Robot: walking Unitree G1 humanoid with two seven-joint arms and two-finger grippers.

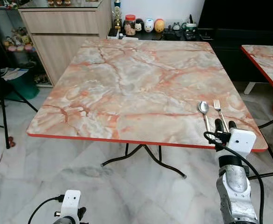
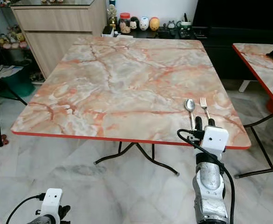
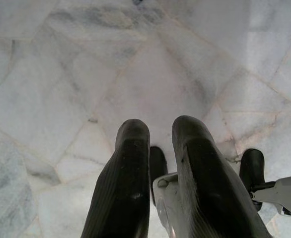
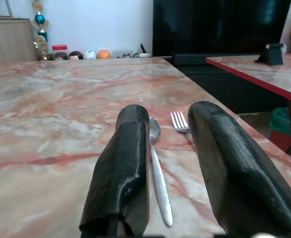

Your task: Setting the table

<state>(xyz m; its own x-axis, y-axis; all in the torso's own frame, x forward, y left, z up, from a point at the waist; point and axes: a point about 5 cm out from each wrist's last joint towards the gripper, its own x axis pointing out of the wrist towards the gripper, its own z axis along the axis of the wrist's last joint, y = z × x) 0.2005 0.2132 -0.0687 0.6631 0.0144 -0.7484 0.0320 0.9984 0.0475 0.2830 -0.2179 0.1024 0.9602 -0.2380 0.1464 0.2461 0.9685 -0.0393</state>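
Fingers point(image 1: 218, 125) of the right gripper point(image 1: 225, 125) stand apart with nothing between them, raised at the near right edge of the marble-patterned table point(image 1: 127, 84); from the left eye view their tips cover the lower ends of the spoon point(image 1: 203, 110) and fork point(image 1: 219, 110), which lie side by side on the tabletop near its right front corner, bowl and tines pointing away from the robot. A wooden cabinet point(image 1: 62, 28) stands beyond the table's far left corner, and a row of small jars and figurines point(image 1: 143, 24) sits on a low dark shelf behind the far edge; what each piece is cannot be made out. A second table point(image 1: 267, 60) is cut off at the right border. Low at the left, the left gripper point(image 1: 80, 213) hangs by the floor, mostly cropped by the frame. From the right eye view the same layout holds, the spoon just left of the fork, both handles partly hidden behind the gripper's black fingers and cable. Along the left wrist view, two black fingers point(image 3: 125, 188) with a narrow gap between them point down at the pale marble floor point(image 3: 61, 74), holding nothing; part of the robot's own lower body shows beneath them. Along the right wrist view, the spread fingers frame the cutlery: the spoon's handle runs beside one finger, which hides part of its bowl, and the fork's handle disappears behind the other finger, whether touching it I cannot tell.
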